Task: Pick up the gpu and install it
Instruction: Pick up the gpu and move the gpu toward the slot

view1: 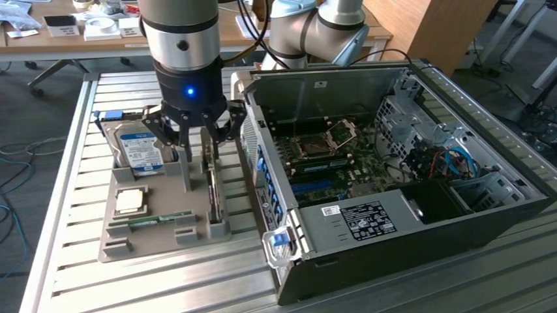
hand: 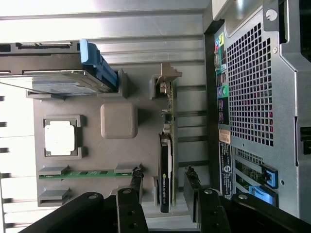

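- Spread fingers (hand: 136, 183) flanking the gpu (hand: 165, 177), gaps both sides in wrist view.
- On edge in the grey holder (hand: 121, 155).
- Exterior view: motherboard (view1: 340, 163) inside open case (view1: 392, 267).

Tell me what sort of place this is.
Probably a robotics lab or workshop: a slotted aluminium table carries an open computer case and a grey parts holder, with a cluttered desk behind.

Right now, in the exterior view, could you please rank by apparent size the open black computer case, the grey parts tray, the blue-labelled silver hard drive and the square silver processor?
Largest to smallest:
1. open black computer case
2. grey parts tray
3. blue-labelled silver hard drive
4. square silver processor
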`<state>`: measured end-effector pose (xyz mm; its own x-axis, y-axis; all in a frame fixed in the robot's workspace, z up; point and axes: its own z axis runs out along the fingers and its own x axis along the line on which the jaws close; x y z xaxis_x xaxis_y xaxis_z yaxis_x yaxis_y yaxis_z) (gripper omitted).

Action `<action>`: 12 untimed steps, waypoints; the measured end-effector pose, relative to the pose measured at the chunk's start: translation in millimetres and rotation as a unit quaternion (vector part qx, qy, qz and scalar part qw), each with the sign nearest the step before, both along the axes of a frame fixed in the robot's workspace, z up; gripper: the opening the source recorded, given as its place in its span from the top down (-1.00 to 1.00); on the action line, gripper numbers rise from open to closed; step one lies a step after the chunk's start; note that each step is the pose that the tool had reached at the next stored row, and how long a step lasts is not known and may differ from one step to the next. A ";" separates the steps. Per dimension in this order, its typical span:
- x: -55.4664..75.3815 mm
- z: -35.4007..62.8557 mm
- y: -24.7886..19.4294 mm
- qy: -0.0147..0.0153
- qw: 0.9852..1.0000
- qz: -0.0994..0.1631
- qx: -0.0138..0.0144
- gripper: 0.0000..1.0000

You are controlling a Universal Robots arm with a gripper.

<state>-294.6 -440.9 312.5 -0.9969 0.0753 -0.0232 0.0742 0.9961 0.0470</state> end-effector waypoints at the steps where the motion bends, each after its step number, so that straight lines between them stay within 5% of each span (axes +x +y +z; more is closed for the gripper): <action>1: 0.0 0.0 0.0 0.000 1.000 0.000 0.000 0.05; 12: 0.0 -2.9 0.0 0.000 1.000 0.000 0.000 0.05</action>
<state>-294.6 -440.9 309.6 -0.9969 0.0753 -0.0232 0.0742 0.9961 0.0471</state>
